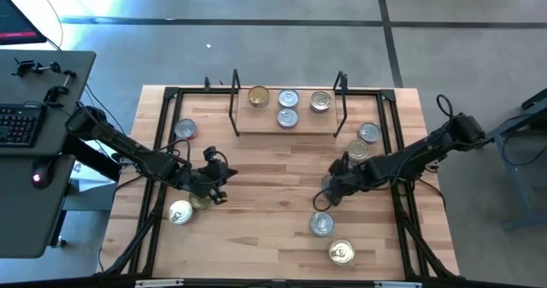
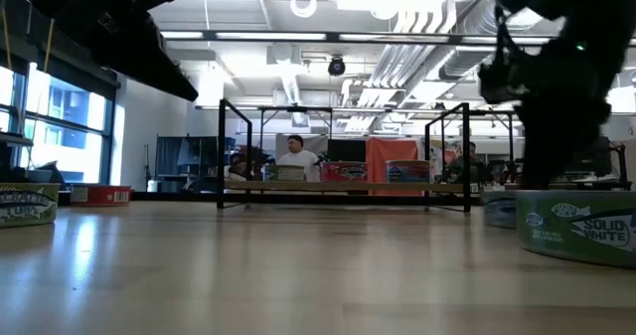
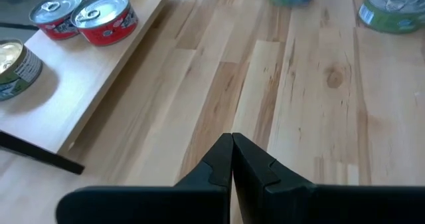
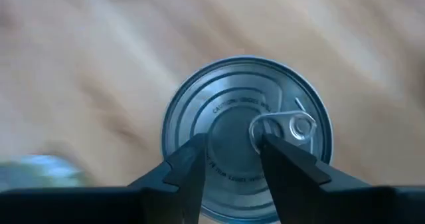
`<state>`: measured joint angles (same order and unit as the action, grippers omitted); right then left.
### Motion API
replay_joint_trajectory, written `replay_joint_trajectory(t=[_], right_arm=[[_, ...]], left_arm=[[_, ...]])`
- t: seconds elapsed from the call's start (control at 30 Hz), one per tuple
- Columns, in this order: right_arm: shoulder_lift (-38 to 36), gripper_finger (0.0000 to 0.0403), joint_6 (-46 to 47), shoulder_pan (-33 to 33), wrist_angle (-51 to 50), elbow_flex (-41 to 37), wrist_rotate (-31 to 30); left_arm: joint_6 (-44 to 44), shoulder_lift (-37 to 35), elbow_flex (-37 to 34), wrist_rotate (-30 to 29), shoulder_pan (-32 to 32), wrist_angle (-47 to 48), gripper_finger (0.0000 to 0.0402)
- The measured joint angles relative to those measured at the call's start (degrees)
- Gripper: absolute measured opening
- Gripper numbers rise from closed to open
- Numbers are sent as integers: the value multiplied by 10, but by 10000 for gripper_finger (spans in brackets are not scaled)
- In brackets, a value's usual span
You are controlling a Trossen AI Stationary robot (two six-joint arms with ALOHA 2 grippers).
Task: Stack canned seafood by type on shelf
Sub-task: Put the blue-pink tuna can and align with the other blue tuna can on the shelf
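Hovering over a silver-lidded can [image 4: 247,134], the right gripper [image 4: 232,167] has fingers partly apart and probably part of the can between them; wrist view looks straight down on the lid with its pull tab, fingertips overlapping the lid in the picture, contact unclear. In the high view the right gripper [image 1: 332,188] sits right of table centre, with a can [image 1: 321,224] just in front of it and a gold-lidded one [image 1: 341,253] nearer the table edge. Two more cans [image 1: 363,142] lie beside the shelf's right end.

The shelf [image 1: 256,132] at the back holds four cans [image 1: 288,107]: one gold lid, three silver; the left wrist view shows two of them red-labelled [image 3: 106,16].

Left gripper [image 1: 215,179] is fully closed and empty, fingers pressed together over bare wood, left of centre, with two cans [image 1: 180,212] near it and one [image 1: 185,130] further back.

Handling judgement: tins are rigid, likely dense for their size, with smooth metal walls that could slip. Best taken across the side wall, fingers straddling the full width, not by lid or tab. Present finger gap looks narrower than the can, so it probably needs widening first
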<state>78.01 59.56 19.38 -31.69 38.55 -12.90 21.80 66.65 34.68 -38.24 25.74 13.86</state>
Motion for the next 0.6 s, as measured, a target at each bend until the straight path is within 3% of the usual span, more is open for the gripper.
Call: replay_joint_trajectory(t=[0.13, 0.23, 0.37, 0.5, 0.6], right_arm=[[0, 137, -158, 0, 138, 20, -3], [0, 137, -224, 0, 183, 30, -18], [0, 137, -234, 0, 201, 31, -53], [12, 137, -208, 4, 219, 28, -133], [34, 137, -222, 10, 279, 28, -190]], left_arm=[[-17, 0, 0, 0, 0, -17, 0], [-20, 0, 0, 1, 0, -22, 0], [-28, 0, 0, 2, 0, -18, 0], [-34, -1, 0, 30, 0, -1, 0], [-17, -8, 26, 59, -3, 95, 0]])
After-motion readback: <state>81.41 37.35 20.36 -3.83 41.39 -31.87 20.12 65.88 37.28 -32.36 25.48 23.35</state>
